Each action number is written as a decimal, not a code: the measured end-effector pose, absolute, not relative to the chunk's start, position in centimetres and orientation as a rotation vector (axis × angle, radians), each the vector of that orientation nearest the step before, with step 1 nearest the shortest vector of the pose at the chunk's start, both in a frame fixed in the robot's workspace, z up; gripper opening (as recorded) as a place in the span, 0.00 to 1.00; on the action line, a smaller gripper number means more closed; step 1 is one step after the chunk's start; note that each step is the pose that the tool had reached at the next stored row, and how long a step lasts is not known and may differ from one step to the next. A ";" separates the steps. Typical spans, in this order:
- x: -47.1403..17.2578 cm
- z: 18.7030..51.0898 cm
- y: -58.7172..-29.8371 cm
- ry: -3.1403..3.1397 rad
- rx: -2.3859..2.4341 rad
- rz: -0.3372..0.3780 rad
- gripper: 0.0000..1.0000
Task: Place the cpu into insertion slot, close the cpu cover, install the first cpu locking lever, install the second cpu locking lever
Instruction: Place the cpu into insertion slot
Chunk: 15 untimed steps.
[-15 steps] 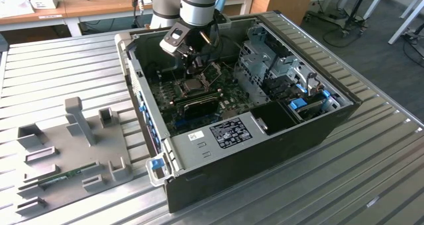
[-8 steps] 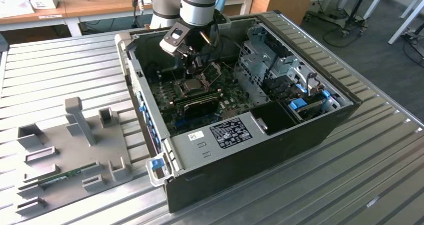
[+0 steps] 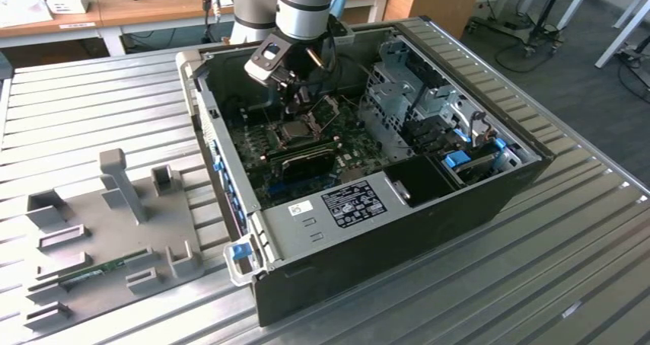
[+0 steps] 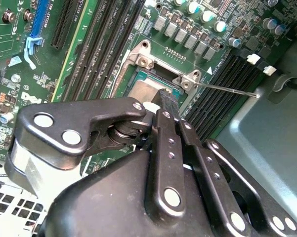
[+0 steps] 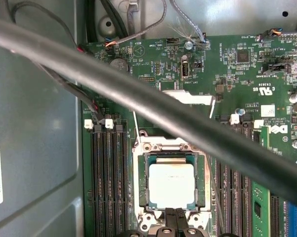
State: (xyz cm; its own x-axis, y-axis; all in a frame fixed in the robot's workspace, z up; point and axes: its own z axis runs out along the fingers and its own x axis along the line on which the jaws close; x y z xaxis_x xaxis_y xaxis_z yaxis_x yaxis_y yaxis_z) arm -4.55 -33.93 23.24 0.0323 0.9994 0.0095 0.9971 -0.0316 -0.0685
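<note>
While the cpu (image 5: pixel 171 185) is lying in the insertion slot (image 5: pixel 201 180), we are noting the gripper (image 5: pixel 176 213) pinched shut at its edge, favouring light, level contact.

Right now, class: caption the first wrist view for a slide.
The chip sits in its socket, shut gripper at the socket's edge, thick cable crossing in front.

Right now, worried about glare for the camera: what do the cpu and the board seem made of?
The cpu: likely metal on top, matte pale silver, with only a soft even sheen. The board: probably lacquered circuit laminate, green, semi-gloss, with white print and small solder points.
</note>
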 end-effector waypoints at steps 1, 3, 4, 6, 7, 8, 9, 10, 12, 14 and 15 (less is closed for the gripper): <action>-4.6 23.2 -33.9 -2.146 -2.216 0.064 0.11; -4.6 23.2 -33.9 -2.145 -2.215 0.065 0.11; -4.6 23.2 -33.9 -2.145 -2.215 0.066 0.11; -4.6 23.2 -33.9 -2.144 -2.214 0.068 0.11; -4.6 23.2 -33.9 -2.144 -2.213 0.069 0.11; -4.6 23.2 -33.9 -2.143 -2.213 0.070 0.11; -4.6 23.2 -33.9 -2.143 -2.213 0.070 0.11; -4.6 23.2 -33.9 -2.143 -2.212 0.071 0.11; -4.6 23.2 -33.9 -2.142 -2.212 0.073 0.11; -4.6 23.2 -33.9 -2.141 -2.211 0.075 0.11; -4.6 23.2 -33.9 -2.141 -2.210 0.075 0.11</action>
